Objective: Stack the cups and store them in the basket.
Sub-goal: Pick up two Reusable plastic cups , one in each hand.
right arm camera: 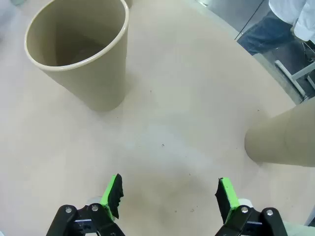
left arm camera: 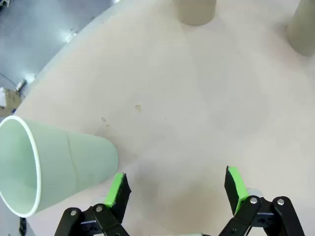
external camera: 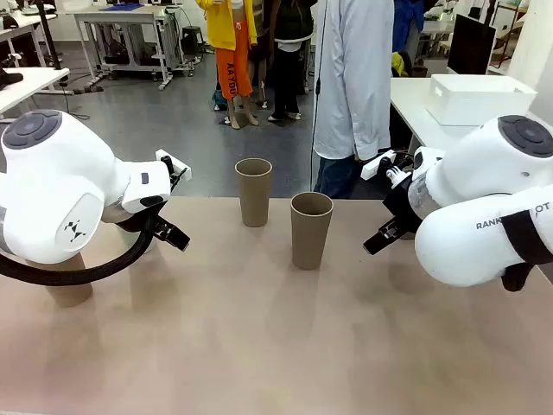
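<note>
**Front view.** The worktop [external camera: 259, 346] carries two upright brown cups near frame centre: the rear cup [external camera: 253, 192] and, lower right of it, the front cup [external camera: 311, 230]. They stand apart. The left arm [external camera: 60, 186] occupies the left of the frame and the right arm [external camera: 484, 207] the right. The jaw state cannot be told from here. The white basket [external camera: 484, 108] sits at upper right on a separate table, well apart from the cups.

**Left wrist view.** The left jaws are spread, with nothing between the green pads [left arm camera: 116, 189]. The mint cup [left arm camera: 74, 167] is at lower left, just beside one pad, its mouth toward the left edge. Two further brown cups [left arm camera: 196, 11] are cropped by the top edge.

**Right wrist view.** The right jaws are spread over bare worktop, nothing between their pads [right arm camera: 226, 191]. An empty brown cup [right arm camera: 98, 78] stands at upper left. A second brown cup [right arm camera: 285, 140] is at the right edge.
</note>
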